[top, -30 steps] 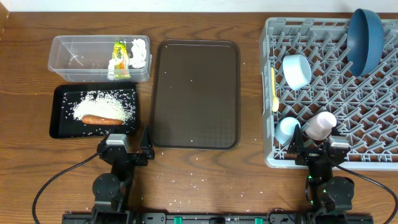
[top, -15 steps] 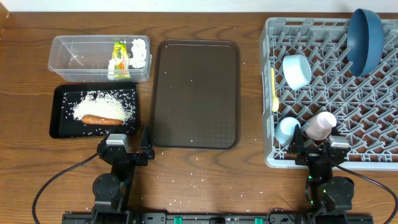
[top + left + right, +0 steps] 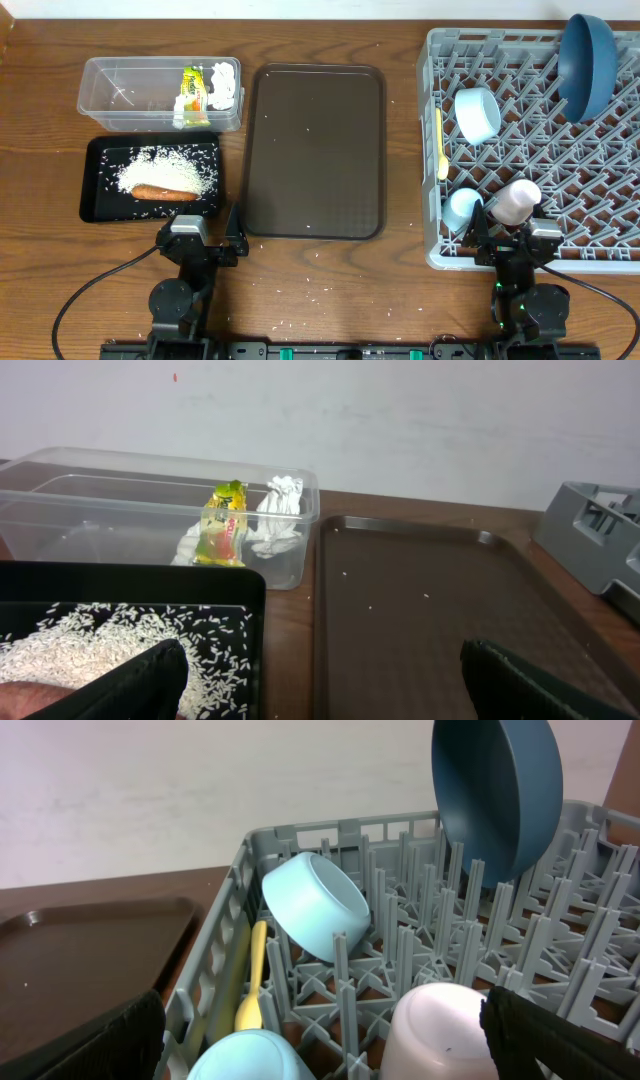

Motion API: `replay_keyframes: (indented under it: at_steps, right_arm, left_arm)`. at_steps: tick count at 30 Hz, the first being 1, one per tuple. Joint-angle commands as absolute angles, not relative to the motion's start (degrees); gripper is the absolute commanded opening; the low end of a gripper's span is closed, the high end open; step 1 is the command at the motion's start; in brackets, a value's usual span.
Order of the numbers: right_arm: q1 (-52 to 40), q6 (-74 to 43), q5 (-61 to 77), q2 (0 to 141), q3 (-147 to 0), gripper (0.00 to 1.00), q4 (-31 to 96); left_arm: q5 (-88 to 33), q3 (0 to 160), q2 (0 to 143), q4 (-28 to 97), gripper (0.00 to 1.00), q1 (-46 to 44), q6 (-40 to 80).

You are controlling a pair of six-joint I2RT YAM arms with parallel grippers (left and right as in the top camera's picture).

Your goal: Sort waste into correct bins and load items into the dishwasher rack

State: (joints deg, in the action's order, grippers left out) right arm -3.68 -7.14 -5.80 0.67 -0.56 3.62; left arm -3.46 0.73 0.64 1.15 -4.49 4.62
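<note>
Overhead view: sorting is judged done, with napkin (image 3: 222, 85) and packet (image 3: 190, 92) lodged in the clear tub (image 3: 120, 63) upper left, rice (image 3: 165, 165) and sausage (image 3: 165, 191) in the black tray (image 3: 92, 205), plate (image 3: 588, 62), bowl (image 3: 477, 113), cups (image 3: 515, 200) and spoon (image 3: 441, 150) in the rack (image 3: 560, 170) at right, the left gripper (image 3: 325, 670) and right gripper (image 3: 325, 1030) spread open and empty, so that only stray grains (image 3: 315, 295) at the lower middle are left to be gathered.

Noted grey lattice rack (image 3: 600, 262), dark blue plate (image 3: 587, 62), light blue bowl (image 3: 477, 113), blue cup (image 3: 462, 207), pink cup (image 3: 515, 200), pale yellow spoon (image 3: 441, 150), dark brown tray (image 3: 315, 150), black tray (image 3: 92, 180), white rice (image 3: 165, 168), orange sausage (image 3: 165, 191), yellow-green printed packet (image 3: 191, 92), white napkin (image 3: 222, 85)
</note>
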Motion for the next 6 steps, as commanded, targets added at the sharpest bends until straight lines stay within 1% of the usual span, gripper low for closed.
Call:
replay_keyframes:
  at_steps: [1, 6]
  right_arm:
    - [-4.14, -6.59, -5.74, 0.27, -0.34, 0.99, 3.66]
    - [-4.14, -6.59, -5.74, 0.27, -0.34, 0.99, 3.66]
  left_arm:
    - [-3.40, 0.23, 0.23, 3.81, 0.90, -4.25, 4.10]
    - [-3.40, 0.23, 0.23, 3.81, 0.90, -4.25, 4.10]
